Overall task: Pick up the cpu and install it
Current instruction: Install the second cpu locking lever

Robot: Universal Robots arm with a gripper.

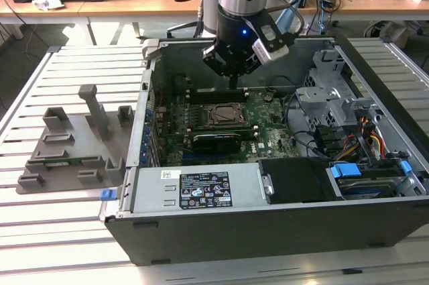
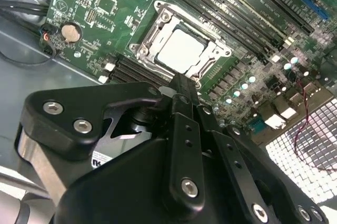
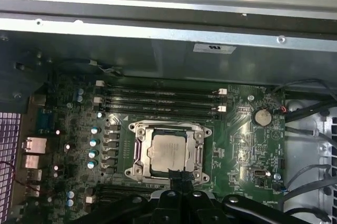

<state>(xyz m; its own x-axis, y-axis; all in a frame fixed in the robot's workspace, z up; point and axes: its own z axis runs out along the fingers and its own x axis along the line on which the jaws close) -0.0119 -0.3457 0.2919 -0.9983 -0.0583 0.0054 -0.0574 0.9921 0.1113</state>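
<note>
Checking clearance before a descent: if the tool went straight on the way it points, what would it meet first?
Most likely the cpu lying in the socket frame on the motherboard; the tool hangs above its edge, so the frame could come first. Depth is unclear.

Socket frame (image 3: 167,152) rims cpu (image 3: 167,154); above seemingly clear

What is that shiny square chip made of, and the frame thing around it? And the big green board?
The cpu looks like it has a brushed silver metal top: pale grey with a dull sheen. The socket frame around it seems to be bare stamped metal, bright and reflective at its edges. The motherboard looks like green lacquered circuit board, matte, dotted with small soldered parts.
</note>
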